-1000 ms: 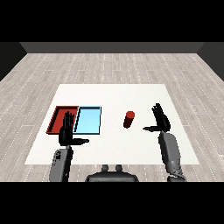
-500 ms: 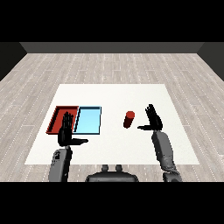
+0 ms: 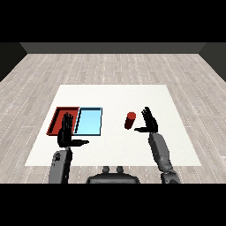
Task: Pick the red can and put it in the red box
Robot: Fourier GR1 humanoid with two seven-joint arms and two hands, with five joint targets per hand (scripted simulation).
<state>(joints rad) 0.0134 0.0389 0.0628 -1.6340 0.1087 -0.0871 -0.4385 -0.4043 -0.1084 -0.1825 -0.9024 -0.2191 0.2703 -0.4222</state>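
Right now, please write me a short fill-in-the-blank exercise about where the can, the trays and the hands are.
1. The red can stands on the white table, to the ____ of the light blue tray.
2. The red tray lies directly beside the ____ tray.
3. The hand nearest the can is the robot's ____ hand.
4. The left hand has its fingers ____.

Missing words: right; light blue; right; open
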